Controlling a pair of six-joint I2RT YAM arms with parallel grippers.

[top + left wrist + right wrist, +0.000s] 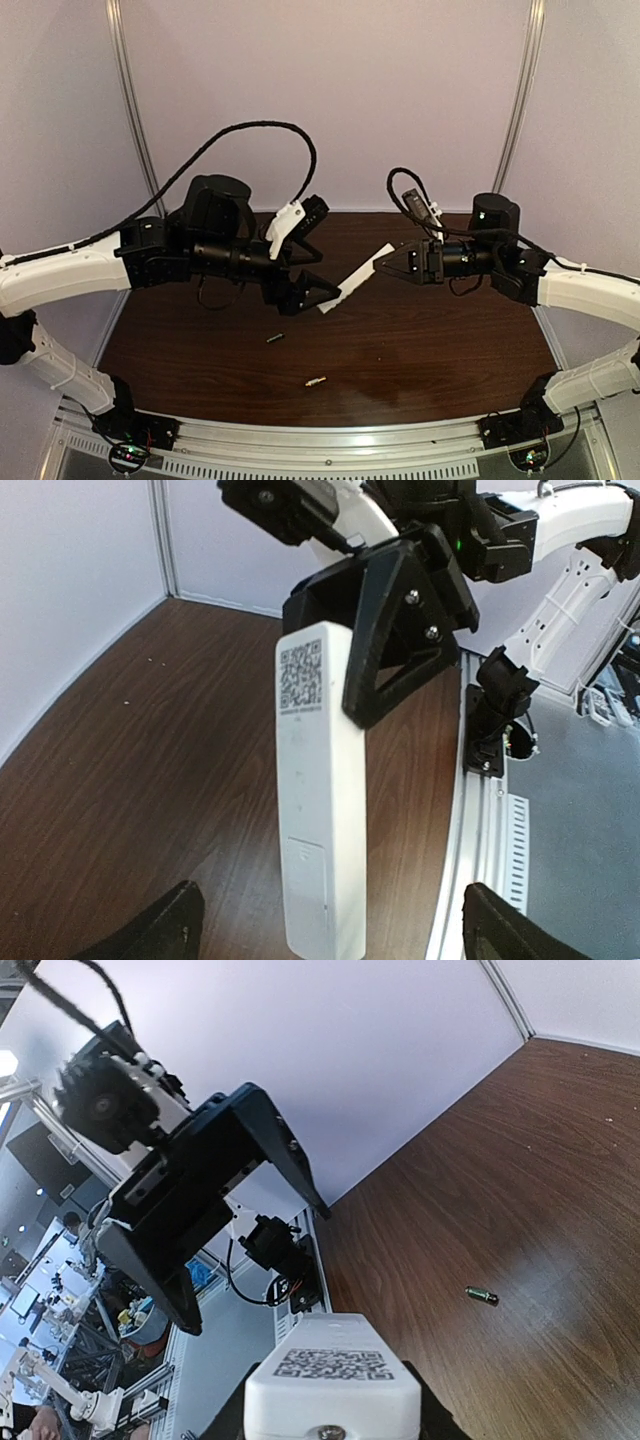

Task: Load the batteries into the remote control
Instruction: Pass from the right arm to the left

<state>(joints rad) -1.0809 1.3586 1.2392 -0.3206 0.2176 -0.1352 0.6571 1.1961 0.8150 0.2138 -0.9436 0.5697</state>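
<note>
The remote control [355, 278] is clenched at one end by the right pincer [385, 265], above the counter [450, 340]. The left pincer [258, 1271] is spread wide about the remote's other end. So held, the remote could be levered loose by a push. Below the remote, the dark battery [275, 339] is shown overhead and by the right wrist, the pale battery [316, 380] overhead only.
</note>
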